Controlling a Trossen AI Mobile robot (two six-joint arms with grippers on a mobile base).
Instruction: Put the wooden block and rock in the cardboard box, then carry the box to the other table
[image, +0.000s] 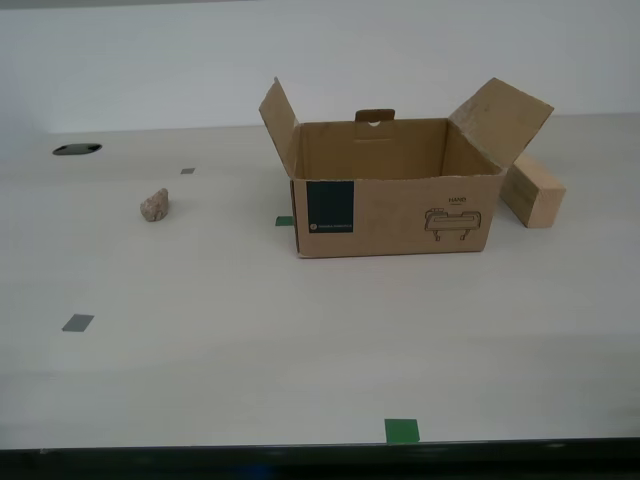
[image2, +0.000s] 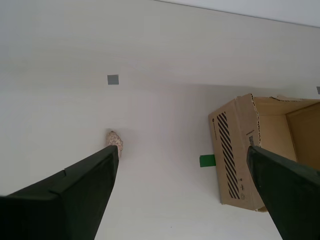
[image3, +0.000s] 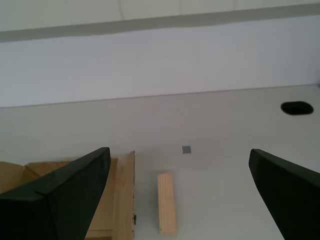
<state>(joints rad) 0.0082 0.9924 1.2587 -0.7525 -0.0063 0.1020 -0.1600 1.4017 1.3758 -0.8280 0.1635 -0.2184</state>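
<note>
In the exterior view, the cardboard box (image: 395, 200) stands open on the smooth beige-white table (image: 250, 370), its 2 side flaps raised and its dark label and line drawing facing the camera. The rock (image: 154, 205) lies well apart from the box toward the exterior view's left, and the wooden block (image: 533, 191) sits just beside the box at the exterior view's right, partly behind a flap. A dark oval hole (image: 77, 149) shows near the far edge at the exterior view's left, and green and grey tape marks dot the surface; neither arm appears here. In the second wrist view, my second gripper (image2: 182, 152) hangs above the table with its jaws spread wide and nothing between them; the rock (image2: 114, 140) lies just past 1 fingertip, and the box (image2: 240, 150), striped on 1 side, stands beyond a green mark (image2: 207, 160). In the first wrist view, my first gripper (image3: 180, 155) is likewise wide apart and empty, with the block (image3: 166, 203) lying flat just beside a box flap (image3: 125, 195) and the hole (image3: 297, 107) farther off.
</note>
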